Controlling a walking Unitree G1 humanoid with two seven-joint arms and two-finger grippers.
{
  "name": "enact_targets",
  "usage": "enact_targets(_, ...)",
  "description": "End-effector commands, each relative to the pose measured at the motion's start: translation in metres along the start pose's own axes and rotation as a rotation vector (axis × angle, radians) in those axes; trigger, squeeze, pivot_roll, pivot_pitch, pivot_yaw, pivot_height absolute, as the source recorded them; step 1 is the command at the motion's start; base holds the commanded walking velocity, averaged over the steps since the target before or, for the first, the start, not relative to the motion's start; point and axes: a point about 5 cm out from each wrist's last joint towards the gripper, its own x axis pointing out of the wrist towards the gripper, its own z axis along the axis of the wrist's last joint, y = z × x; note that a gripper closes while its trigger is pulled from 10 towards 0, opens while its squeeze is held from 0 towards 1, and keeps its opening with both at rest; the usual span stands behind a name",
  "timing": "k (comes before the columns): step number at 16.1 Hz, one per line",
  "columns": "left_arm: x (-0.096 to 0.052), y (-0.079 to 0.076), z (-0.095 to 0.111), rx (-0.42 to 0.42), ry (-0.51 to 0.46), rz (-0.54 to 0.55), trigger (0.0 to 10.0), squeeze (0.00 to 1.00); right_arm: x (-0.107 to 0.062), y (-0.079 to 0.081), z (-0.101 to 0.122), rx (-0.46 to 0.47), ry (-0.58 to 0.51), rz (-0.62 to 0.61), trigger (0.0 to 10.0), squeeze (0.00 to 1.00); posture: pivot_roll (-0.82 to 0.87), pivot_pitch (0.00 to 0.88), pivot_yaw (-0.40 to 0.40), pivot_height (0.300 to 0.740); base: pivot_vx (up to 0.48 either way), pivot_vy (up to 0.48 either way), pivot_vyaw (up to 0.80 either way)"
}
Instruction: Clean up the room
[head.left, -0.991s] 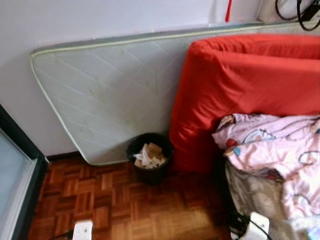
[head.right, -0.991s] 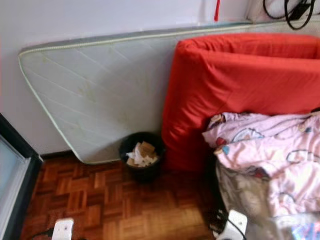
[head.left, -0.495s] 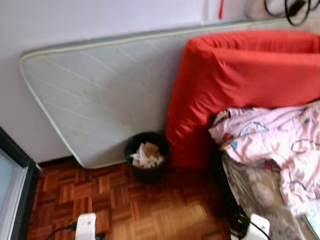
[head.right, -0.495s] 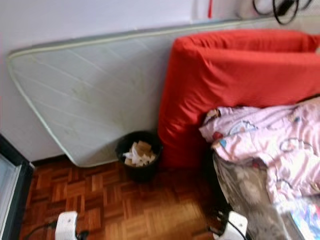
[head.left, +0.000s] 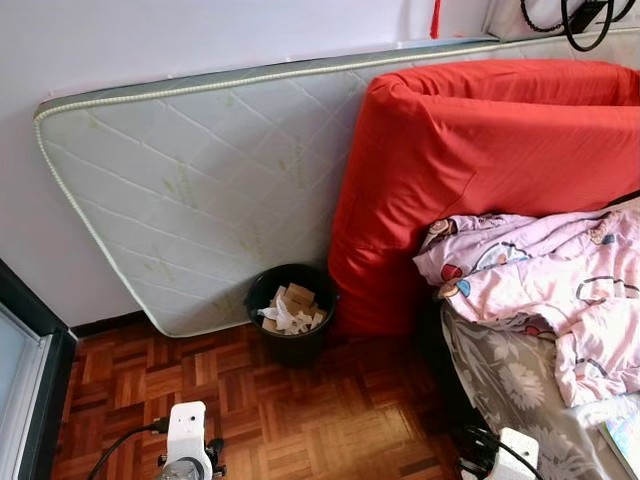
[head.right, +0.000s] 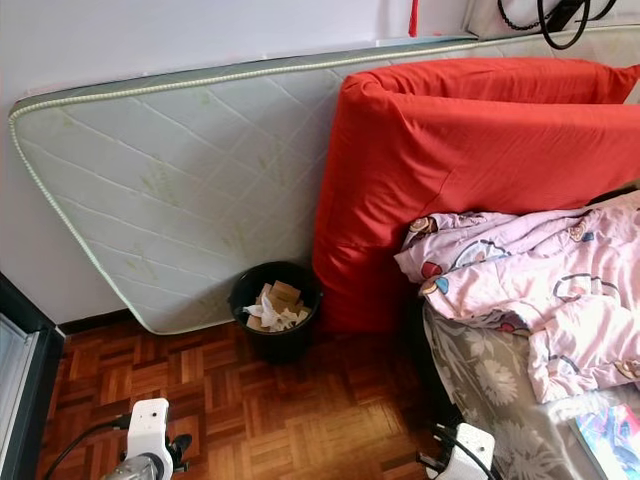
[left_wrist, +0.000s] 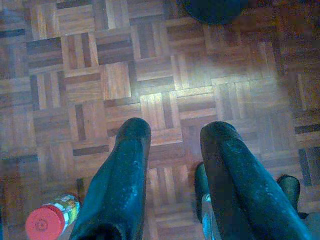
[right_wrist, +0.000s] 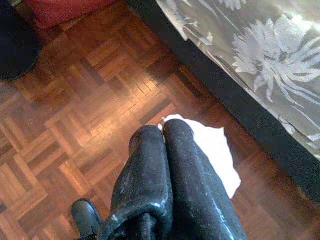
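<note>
Floor (head.left: 300, 420) is seen as glossy wood parquet, glare patches visible. Mattress (head.left: 200, 190) is covered in quilted matt cloth; red cover (head.left: 480, 170) is smooth matt fabric. Blanket (head.left: 540, 280) is soft printed cloth, sheet (right_wrist: 270, 55) floral woven. Bin (head.left: 292, 318) looks like matt black plastic, crumpled paper (head.left: 290, 308) inside. Fingers (left_wrist: 120, 180) are scuffed semi-gloss black.

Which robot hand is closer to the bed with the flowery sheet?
Right. The right gripper, fingers shut on a white tissue, hangs just beside the bed. The left gripper hangs open over bare parquet, across from it.
</note>
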Motion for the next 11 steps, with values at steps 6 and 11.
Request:
enact_targets(6,-0.0027,0.0093,-0.0089,0.002,0.019,0.028,10.0,0.00,-0.0005,0.0050,-0.0041,0.008,0.016,0.033,10.0,0.00,0.02,0.000,0.046,0.740,0.000,0.000,0.79)
enact_targets(11,-0.0030,0.0101,-0.0095,-0.002,0.018,0.034,10.0,0.00,-0.0005,0.0055,-0.0056,0.020,0.030,0.033,10.0,0.00,0.02,0.000,0.043,0.740,0.193,0.000,0.11)
